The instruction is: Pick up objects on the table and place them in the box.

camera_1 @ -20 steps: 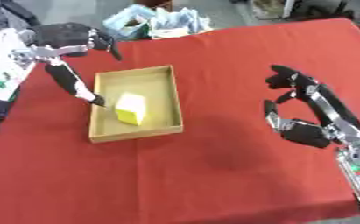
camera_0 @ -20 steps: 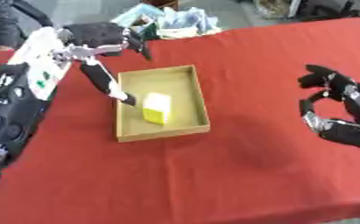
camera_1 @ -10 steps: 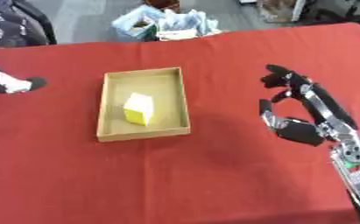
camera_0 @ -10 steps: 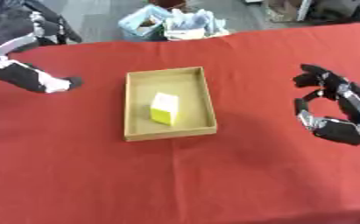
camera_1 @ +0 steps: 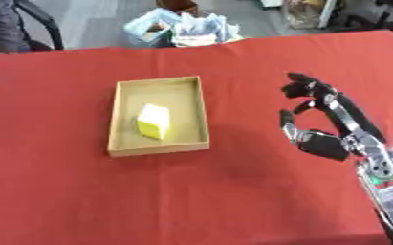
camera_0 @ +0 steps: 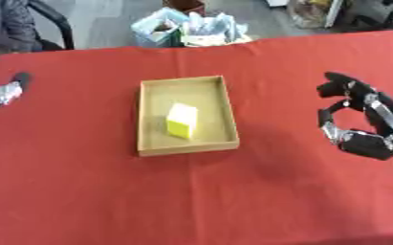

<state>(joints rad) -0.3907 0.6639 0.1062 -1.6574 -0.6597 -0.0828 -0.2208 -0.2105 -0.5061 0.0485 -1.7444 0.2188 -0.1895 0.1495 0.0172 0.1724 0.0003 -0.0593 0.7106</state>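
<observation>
Desk [camera_0: 82, 191] with red cloth, mostly bare. Shallow tan box [camera_0: 226, 115] sits mid-desk, roughly square. Right robot hand [camera_1: 321, 122] over the desk's right side, well apart from the box, fingers relaxed and spread, grasping nothing. Left robot hand [camera_0: 3, 91] barely in view at the far left edge; can't tell its finger state. Yellow block [camera_0: 182, 120] lies inside the box, near its centre.
</observation>
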